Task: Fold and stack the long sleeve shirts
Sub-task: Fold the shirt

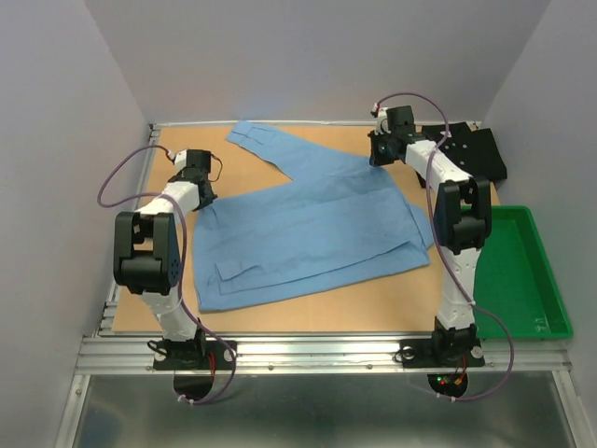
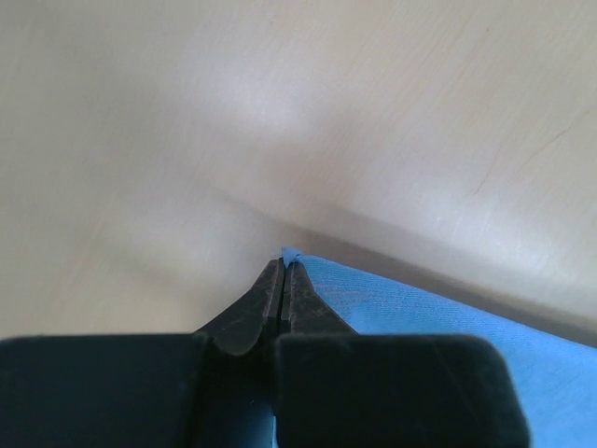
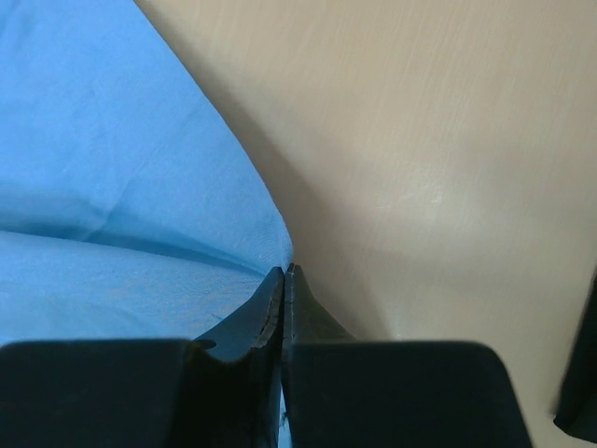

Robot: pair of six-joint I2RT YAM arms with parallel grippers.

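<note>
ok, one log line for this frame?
left gripper: shut on blue shirt edge; right gripper: shut on blue shirt edge; black shirt: far right corner, not held

Your light wooden tabletop (image 1: 373, 313), a light blue cloth shirt (image 1: 308, 233) spread flat across its middle, a black cloth shirt (image 1: 476, 154) at the far right corner, a green plastic tray (image 1: 518, 271) along the right edge.
</note>
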